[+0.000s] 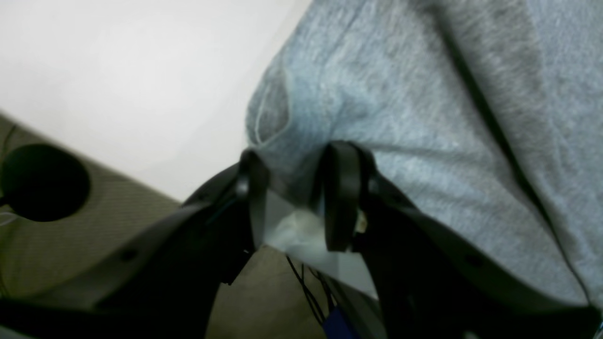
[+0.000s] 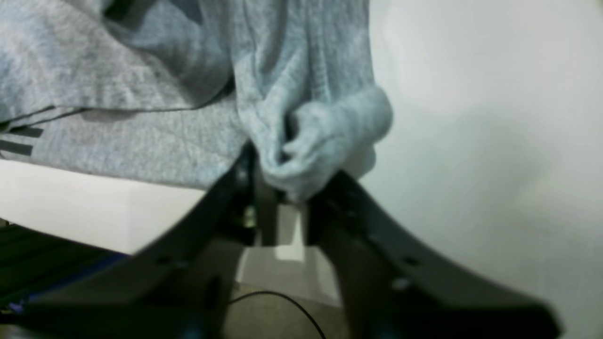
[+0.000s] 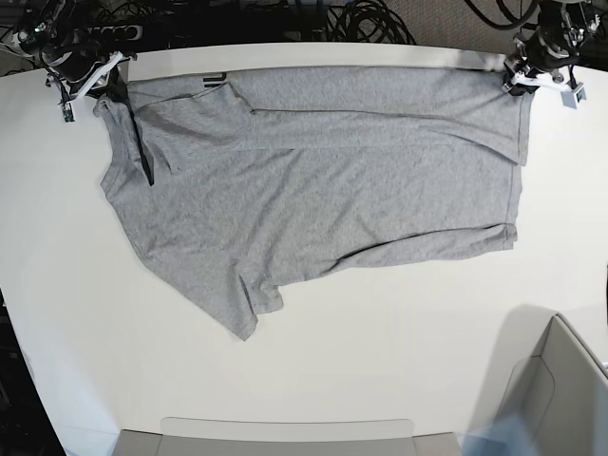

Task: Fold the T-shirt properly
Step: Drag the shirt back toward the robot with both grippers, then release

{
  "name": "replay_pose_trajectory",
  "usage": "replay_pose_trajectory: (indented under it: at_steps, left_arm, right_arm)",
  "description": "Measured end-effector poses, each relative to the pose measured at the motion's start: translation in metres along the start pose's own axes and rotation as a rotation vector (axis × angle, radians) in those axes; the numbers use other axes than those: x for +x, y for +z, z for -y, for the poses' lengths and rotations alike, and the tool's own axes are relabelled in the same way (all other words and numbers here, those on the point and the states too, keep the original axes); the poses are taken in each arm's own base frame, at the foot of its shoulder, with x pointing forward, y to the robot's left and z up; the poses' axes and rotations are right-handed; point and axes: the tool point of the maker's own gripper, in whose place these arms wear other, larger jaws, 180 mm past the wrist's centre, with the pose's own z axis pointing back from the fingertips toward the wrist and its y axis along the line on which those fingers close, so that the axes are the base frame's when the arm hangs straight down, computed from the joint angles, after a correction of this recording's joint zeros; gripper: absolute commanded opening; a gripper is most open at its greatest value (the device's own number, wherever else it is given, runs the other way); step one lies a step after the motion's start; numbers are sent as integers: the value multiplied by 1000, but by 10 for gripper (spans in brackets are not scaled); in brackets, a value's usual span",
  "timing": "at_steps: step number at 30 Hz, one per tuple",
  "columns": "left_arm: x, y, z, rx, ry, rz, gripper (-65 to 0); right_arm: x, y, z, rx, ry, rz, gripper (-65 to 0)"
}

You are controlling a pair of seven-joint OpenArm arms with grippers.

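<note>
**Grey T-shirt spread on the table, both grippers at its far corners**

The large heather-grey cotton T-shirt [image 3: 313, 180] lies flat on the white round-edged table [image 3: 380, 361], its far strip folded over toward the middle. At the shirt's far left corner in the base view stands the right gripper [image 2: 287, 188] — its black jaws are parted, with a bunched lump of grey cloth between them, touching both. A bit of black lettering [image 3: 214, 80] shows near that corner. At the shirt's far right corner is the left gripper [image 1: 294, 183] — its jaws stand apart with the shirt's edge between them; whether they press it, I cannot tell.
</note>
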Motion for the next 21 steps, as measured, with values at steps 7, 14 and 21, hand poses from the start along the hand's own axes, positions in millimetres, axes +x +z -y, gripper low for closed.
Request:
replay_pose_trajectory:
  at_steps: [7, 14, 21]
  left_arm:
    - [4, 12, 11, -13, -45, 22, -444]
    - [-4, 17, 13, -15, -55, -34, -445]
    - [46, 52, 5, 17, -62, 137, -445]
  right_arm:
    - [-12, 16, -11, -36, 79, -79, -447]
    - [-25, 26, -13, -44, 101, -126, -447]
    - [-19, 62, 29, -207, 81, -116, -448]
